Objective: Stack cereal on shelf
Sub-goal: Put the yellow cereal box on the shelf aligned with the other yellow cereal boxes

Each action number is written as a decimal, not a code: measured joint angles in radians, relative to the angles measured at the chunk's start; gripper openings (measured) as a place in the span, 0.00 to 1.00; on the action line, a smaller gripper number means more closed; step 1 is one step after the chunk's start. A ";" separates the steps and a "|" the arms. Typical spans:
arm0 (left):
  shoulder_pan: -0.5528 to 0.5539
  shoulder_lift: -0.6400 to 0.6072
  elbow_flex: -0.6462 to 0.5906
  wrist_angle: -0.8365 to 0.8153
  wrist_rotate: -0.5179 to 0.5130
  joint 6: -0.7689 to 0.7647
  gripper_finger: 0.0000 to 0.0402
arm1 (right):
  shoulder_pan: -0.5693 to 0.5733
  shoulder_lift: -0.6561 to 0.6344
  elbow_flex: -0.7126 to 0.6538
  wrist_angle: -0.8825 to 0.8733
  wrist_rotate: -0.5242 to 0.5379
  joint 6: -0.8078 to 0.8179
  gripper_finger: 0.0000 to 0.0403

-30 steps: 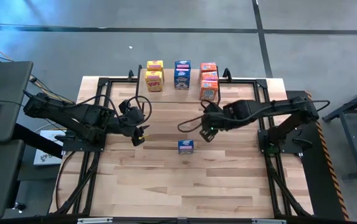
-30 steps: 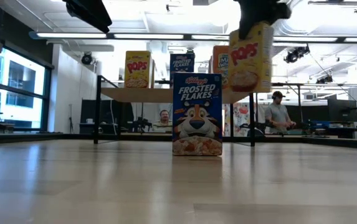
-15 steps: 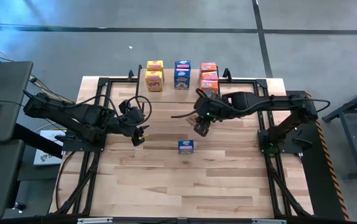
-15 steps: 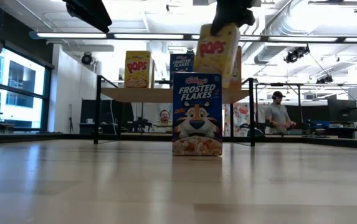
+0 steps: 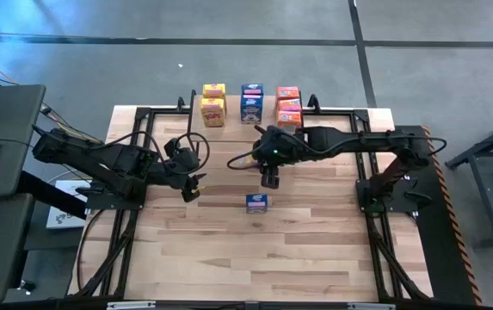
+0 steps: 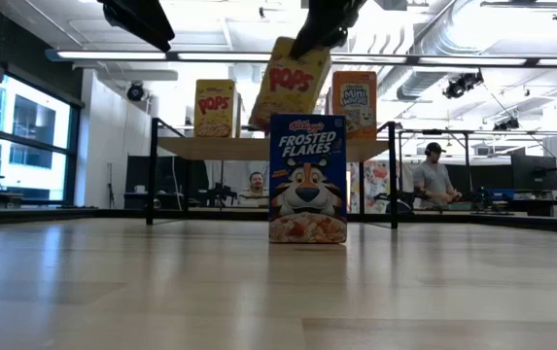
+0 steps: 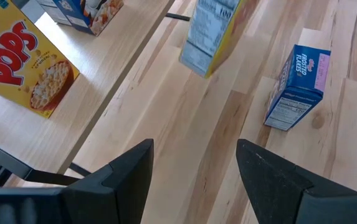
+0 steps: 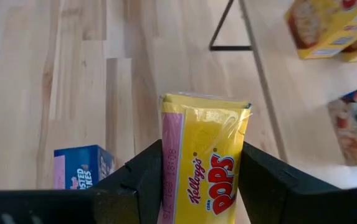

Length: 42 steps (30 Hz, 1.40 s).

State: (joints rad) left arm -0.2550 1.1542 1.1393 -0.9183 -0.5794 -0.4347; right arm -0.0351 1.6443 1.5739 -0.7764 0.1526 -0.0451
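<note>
Right gripper [image 5: 269, 177], clamped on 1 yellow Pops box [image 6: 289, 82], hangs high view with shelf [image 5: 229, 118] toward 11 o'clock; low view, box tilted above blue Frosted Flakes box [image 6: 307, 178]; left wrist view, left gripper [image 7: 194, 177] idle, fingers apart, empty.

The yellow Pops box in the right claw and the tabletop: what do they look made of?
The small yellow Pops cereal box held by the right claw looks like printed cardboard with a slightly glossy finish: crisp folded edges and a sheen on its top flap. The large pale wooden tabletop looks like jointed light wood strips, with visible grain and seams.
</note>
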 joint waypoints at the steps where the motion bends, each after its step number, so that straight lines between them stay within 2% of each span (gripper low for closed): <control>1: 0.000 0.000 0.000 0.000 0.000 0.000 0.55 | -0.006 0.008 0.000 -0.001 -0.015 -0.006 0.42; 7: 0.000 0.000 0.000 0.000 0.000 0.000 0.55 | -0.033 0.062 0.000 -0.008 -0.107 -0.012 0.42; 13: 0.000 0.000 0.000 0.000 0.000 0.000 0.55 | -0.046 0.103 0.000 -0.022 -0.151 -0.047 0.42; 32: 0.000 0.000 0.000 0.001 0.000 0.000 0.55 | -0.077 0.208 -0.001 -0.023 -0.161 -0.053 0.42; 42: 0.000 0.000 0.000 0.000 0.000 0.000 0.55 | -0.083 0.224 0.000 -0.013 -0.127 -0.050 0.42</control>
State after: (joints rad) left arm -0.2546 1.1542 1.1393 -0.9183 -0.5793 -0.4347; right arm -0.1181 1.8687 1.5734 -0.7894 0.0258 -0.0948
